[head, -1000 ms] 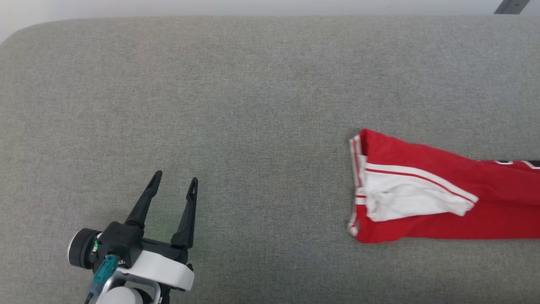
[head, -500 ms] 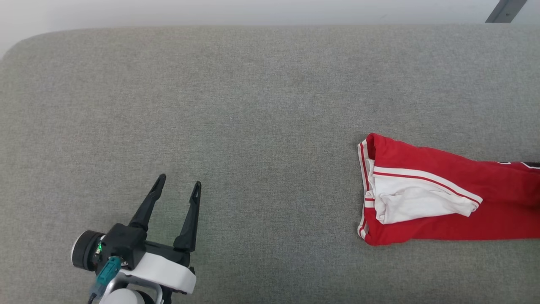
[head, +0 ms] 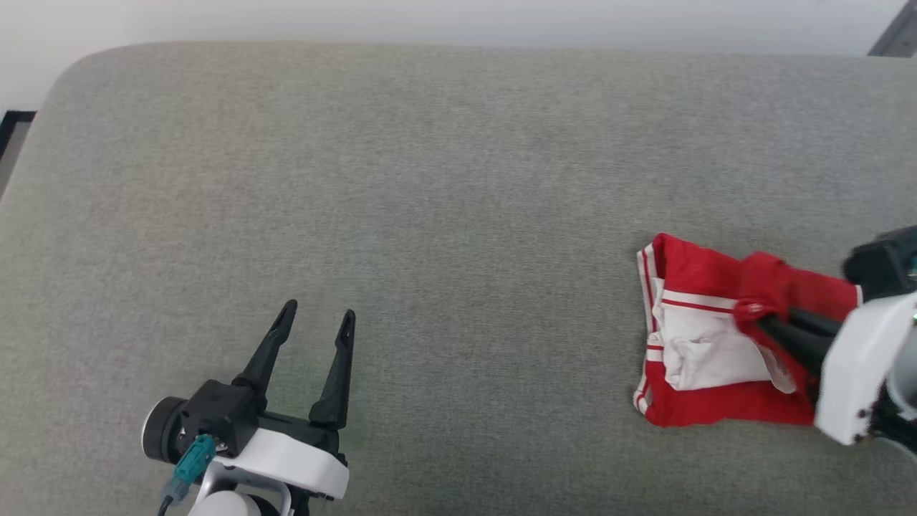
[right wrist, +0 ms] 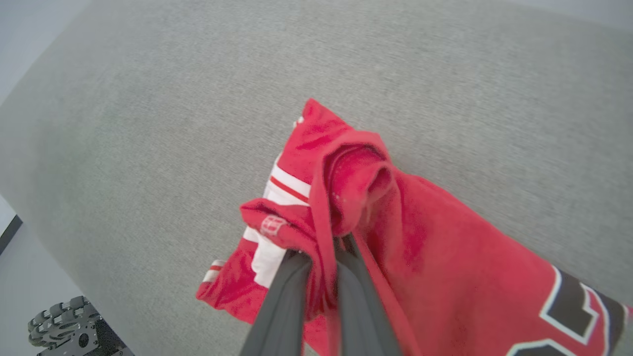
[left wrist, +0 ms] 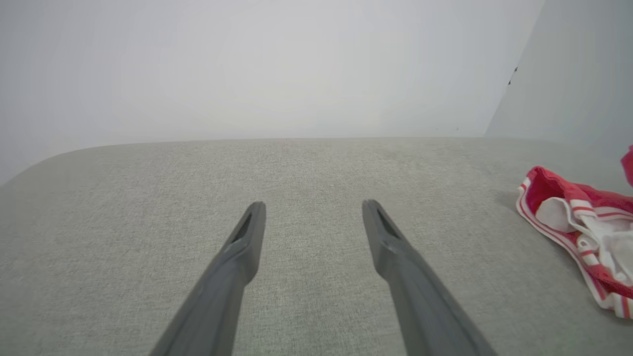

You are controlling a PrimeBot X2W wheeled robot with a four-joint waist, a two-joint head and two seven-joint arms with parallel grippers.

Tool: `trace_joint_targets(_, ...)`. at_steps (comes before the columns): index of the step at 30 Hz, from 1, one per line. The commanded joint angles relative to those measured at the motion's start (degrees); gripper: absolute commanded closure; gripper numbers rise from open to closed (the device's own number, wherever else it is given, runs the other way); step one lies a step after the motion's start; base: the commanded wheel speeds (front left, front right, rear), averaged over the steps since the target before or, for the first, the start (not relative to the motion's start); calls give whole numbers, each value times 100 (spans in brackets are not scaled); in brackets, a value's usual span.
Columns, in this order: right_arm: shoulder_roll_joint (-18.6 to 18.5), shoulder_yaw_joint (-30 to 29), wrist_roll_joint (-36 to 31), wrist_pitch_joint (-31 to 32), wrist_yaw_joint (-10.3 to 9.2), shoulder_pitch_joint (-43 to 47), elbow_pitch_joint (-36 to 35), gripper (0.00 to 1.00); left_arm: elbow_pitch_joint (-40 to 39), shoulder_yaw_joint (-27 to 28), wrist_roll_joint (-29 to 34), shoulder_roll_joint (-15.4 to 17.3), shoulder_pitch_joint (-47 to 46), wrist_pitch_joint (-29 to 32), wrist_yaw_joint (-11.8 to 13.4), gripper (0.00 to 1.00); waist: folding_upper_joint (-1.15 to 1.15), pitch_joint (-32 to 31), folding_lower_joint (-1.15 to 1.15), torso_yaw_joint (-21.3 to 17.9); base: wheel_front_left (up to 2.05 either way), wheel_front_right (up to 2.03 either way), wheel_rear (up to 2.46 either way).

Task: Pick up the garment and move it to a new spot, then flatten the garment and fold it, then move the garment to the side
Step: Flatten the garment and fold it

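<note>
The garment (head: 698, 269), a red jersey with white sleeve panels and stripe trim, lies bunched at the right of the grey cushion. My right gripper (head: 758, 319) reaches in from the right edge and is shut on a raised fold of its red fabric. In the right wrist view the garment (right wrist: 435, 257) drapes over both fingers of the right gripper (right wrist: 321, 252), with a black-and-white numeral at the lower right. My left gripper (head: 319, 313) hovers open over bare cushion at the lower left, far from the jersey. The left wrist view shows the left gripper (left wrist: 312, 205) with nothing in it and the garment (left wrist: 583, 217) at the right edge.
The grey fabric cushion (head: 458, 179) spans the view, with a rounded far-left corner and a pale wall behind it. Floor shows past the left edge (head: 11, 136). A wheel of the robot base (right wrist: 64, 336) sits beside the cushion's edge.
The head camera has shifted. My right gripper has come into the head view holding a fold of the garment, which is now bunched up instead of stretched out to the right. The left gripper stays open.
</note>
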Motion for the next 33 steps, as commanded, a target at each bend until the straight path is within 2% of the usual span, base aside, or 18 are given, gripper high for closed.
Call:
trace_joint_targets(1,66,30,-42,9,-3,-64,-51,100,-4,14,-73,-11,-41,-28,-10,0,0,22,0,52,0,0,0)
trace_joint_targets(6,245,381,-359,111,-3,-338,-67,100,16,-29,-113,-80,-90,-29,-11,0,0,117,0,213,0,0,0)
trace_joint_targets(17,423,921,-538,-264,-3,-757,818,100,129,-134,-204,-44,-254,-28,-11,0,0,214,0,442,0,0,0)
trace_joint_targets(18,425,957,-547,-341,-3,-766,849,92,139,-125,-208,-37,-244,-28,-11,0,0,205,0,441,0,0,0)
trace_joint_targets(19,418,1004,-571,-450,-3,-799,836,70,154,-112,-211,-28,-237,-28,-11,0,0,193,0,435,0,0,0)
trace_joint_targets(20,420,1009,-562,-551,-3,-817,852,55,163,-92,-217,-17,-221,-28,-11,0,0,168,0,419,0,0,0)
trace_joint_targets(22,378,1044,-556,-688,-3,-821,869,0,178,-65,-231,3,-159,-29,-11,0,0,104,0,375,0,0,0)
trace_joint_targets(33,246,695,-485,-1430,-2,-777,1171,0,355,-91,-296,136,-129,-28,-11,0,0,-222,0,-78,0,0,0)
